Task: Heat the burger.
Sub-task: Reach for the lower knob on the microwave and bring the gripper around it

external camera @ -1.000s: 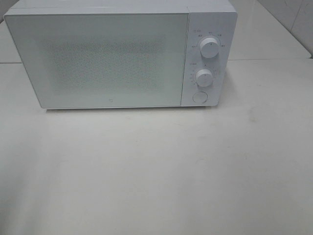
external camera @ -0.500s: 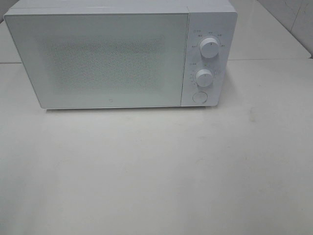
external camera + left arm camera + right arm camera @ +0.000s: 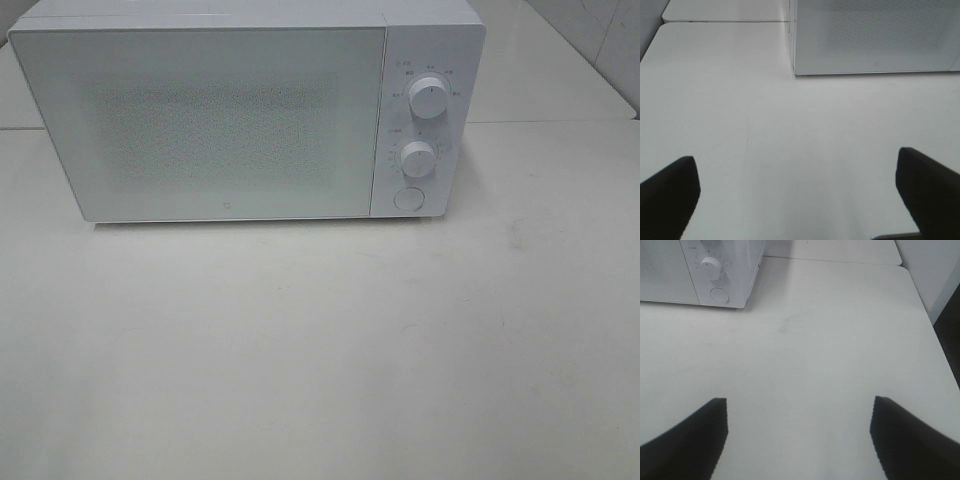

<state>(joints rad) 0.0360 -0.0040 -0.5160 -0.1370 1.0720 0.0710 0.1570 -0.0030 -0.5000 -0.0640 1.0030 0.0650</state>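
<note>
The burger is out of view in every frame. A white microwave stands at the back of the white table with its door shut; its panel carries two round knobs and a round button. Neither arm shows in the exterior high view. My left gripper hangs open over bare table in front of the microwave's door, nothing between its black fingers. My right gripper is also open and empty, with the microwave's knob panel ahead of it.
The table's right edge drops off to a dark floor in the right wrist view. A seam between table tops runs behind and beside the microwave. A tiled wall rises at the back right.
</note>
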